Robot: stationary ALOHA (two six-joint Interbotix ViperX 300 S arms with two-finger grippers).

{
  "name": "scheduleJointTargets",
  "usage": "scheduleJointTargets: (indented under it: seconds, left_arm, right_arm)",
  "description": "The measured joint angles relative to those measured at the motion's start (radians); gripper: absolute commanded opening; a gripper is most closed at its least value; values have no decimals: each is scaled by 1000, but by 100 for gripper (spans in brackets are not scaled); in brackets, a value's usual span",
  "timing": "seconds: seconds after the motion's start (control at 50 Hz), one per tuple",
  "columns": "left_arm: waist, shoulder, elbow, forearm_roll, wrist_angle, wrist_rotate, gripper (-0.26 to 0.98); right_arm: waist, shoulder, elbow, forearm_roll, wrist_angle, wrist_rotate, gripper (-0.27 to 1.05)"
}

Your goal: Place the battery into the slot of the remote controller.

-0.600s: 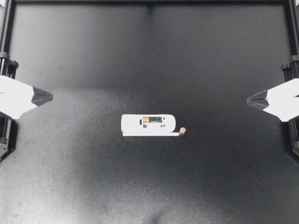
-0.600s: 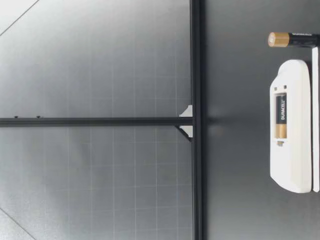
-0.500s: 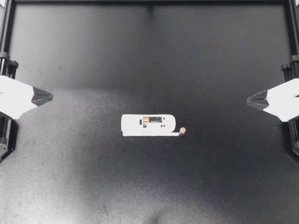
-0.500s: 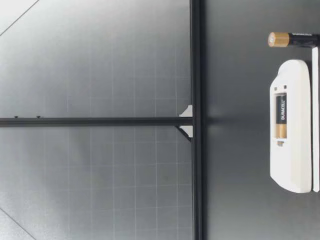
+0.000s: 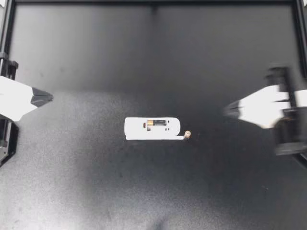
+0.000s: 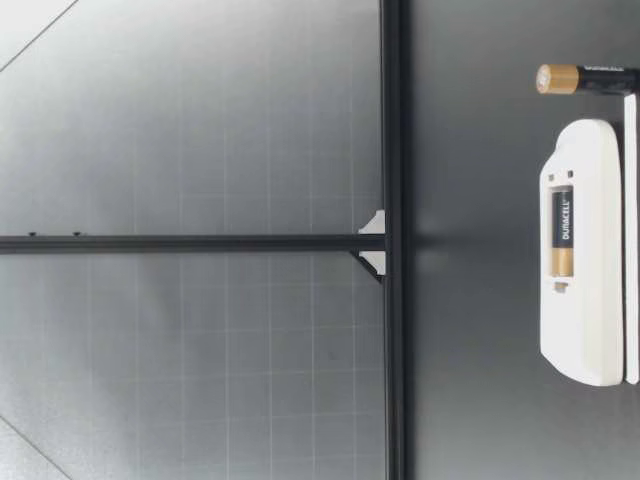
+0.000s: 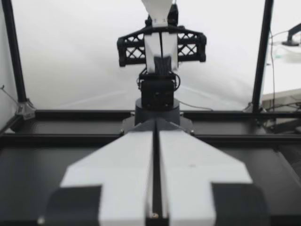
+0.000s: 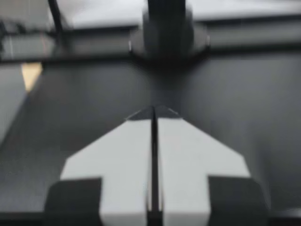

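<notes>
Pick-up step, I'd say. The remote lies mid-table with a seated battery in its slot. The loose battery stands on end just beside it. My right gripper is out over the table, clenched and empty. My left gripper sits clenched at the edge. Next I open up and straddle that battery. The mat is black, the frame dark, the walls pale.

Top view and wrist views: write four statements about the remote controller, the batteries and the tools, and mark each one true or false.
1. A battery lies in the remote controller. True.
2. A second battery stands upright by the remote controller's end. True.
3. My left tool holds a battery. False: it is shut on nothing, far from both.
4. My right tool is wide open. False: its fingers are together.
</notes>
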Motion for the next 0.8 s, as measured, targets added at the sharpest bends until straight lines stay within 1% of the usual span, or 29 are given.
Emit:
scheduleJointTargets:
  seconds: [0.3,0.44,0.52,0.68,0.8]
  left_arm:
    - [2,9,8,2,2,0,-13]
    - [2,11,9,2,0,0,-13]
    - [2,15,9,2,0,0,-13]
    - [2,23,12,2,0,0,-13]
    - [2,29,11,2,0,0,-13]
  right_arm:
    - [-17,242,-204,-2,388,2,-17]
    - [-32,331,-265,-6,511,2,-15]
    - [-43,370,-282,-11,549,2,-13]
    - [-48,420,-299,-20,571,2,-1]
    - [-51,448,-304,-21,578,0,16]
